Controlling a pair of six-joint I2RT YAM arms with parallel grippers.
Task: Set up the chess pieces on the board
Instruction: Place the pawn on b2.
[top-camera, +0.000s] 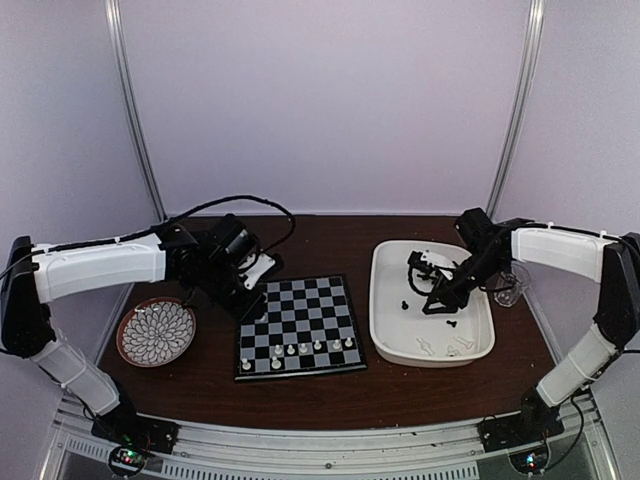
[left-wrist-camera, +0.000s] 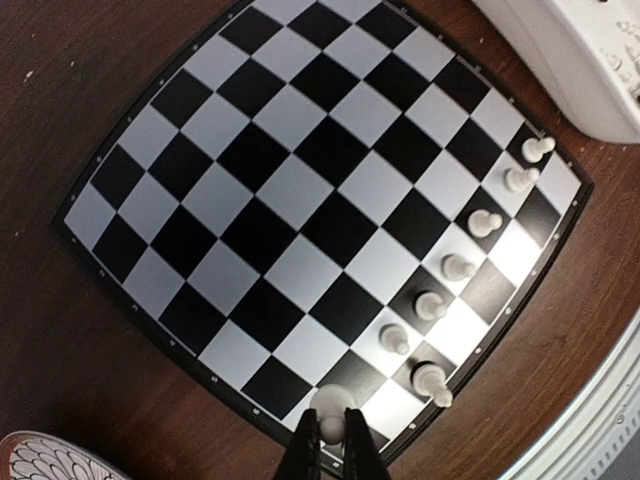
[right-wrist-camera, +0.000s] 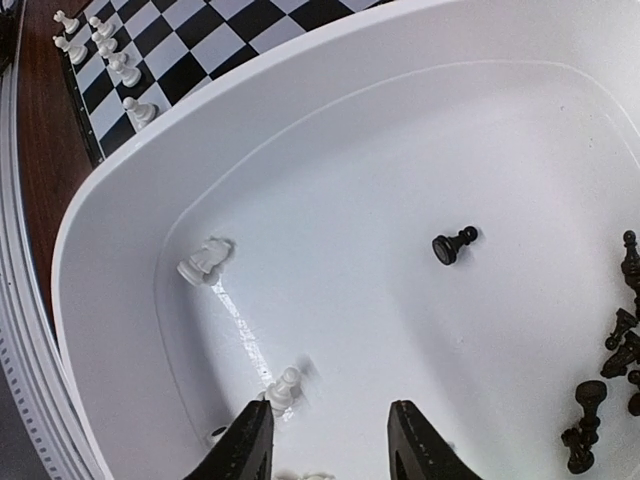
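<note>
The board (top-camera: 300, 320) lies at the table's middle with a row of several white chess pieces (top-camera: 300, 350) along its near edge; the row also shows in the left wrist view (left-wrist-camera: 458, 266). My left gripper (top-camera: 246, 308) is shut on a white piece (left-wrist-camera: 335, 415) and holds it over the board's (left-wrist-camera: 300, 200) left near corner, beside the row's end piece (left-wrist-camera: 430, 378). My right gripper (right-wrist-camera: 330, 445) is open inside the white tray (right-wrist-camera: 120, 180), just above a white pawn (right-wrist-camera: 283, 385) lying by its left finger. A white knight (right-wrist-camera: 205, 258), a black pawn (right-wrist-camera: 452, 245) and several black pieces (right-wrist-camera: 610, 380) lie in the tray.
The white tray (top-camera: 385, 330) sits right of the board. A round patterned plate (top-camera: 157, 332) sits left of the board. A small clear glass (top-camera: 508, 285) stands right of the tray. A black cable loops behind the left arm.
</note>
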